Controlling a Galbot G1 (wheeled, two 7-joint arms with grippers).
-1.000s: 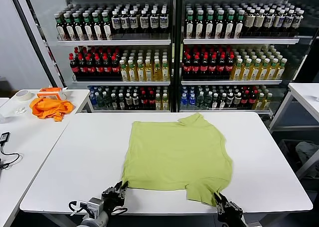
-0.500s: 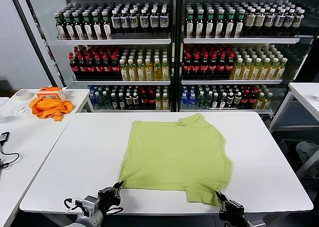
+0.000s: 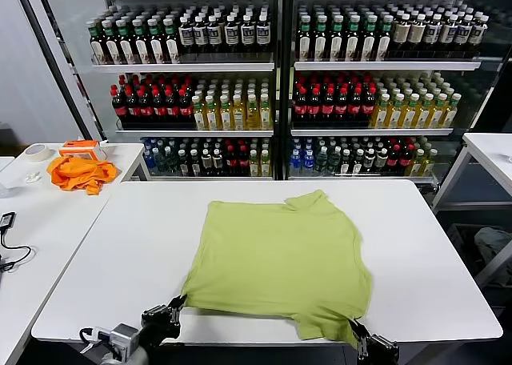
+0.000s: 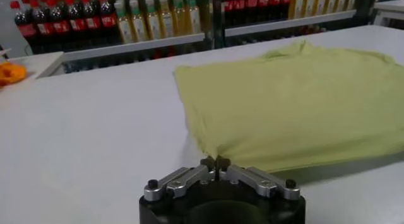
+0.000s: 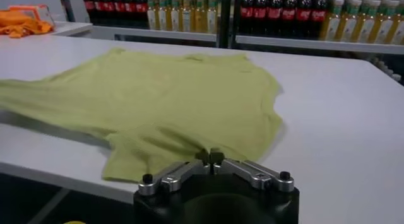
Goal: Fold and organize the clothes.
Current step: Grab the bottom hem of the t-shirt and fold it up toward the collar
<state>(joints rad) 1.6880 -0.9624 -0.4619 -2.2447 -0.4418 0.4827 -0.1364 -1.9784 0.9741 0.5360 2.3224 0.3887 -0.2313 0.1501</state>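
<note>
Both claws are dragging the T-shirt (image 3: pixel 280 261) toward the near edge of the white counter (image 3: pixel 120 253), and over the last second it has clearly slid closer to the robot: its near side has moved down toward the counter's lip and its near-right sleeve now hangs just over the edge. The left claw (image 3: pixel 170 309) sits low at the near-left corner of the shirt, its fingers pinched tight on the fabric, which the left wrist view shows tenting up into them. The right claw (image 3: pixel 360 341) is by the counter edge at the near-right sleeve, clamped shut on that cloth too. The shirt lies mostly flat, plain side up, collar to the right. I judge this a straightening pull ahead of the first fold. The orange cloth (image 3: pixel 78 173) lies untouched on the side table.
</note>
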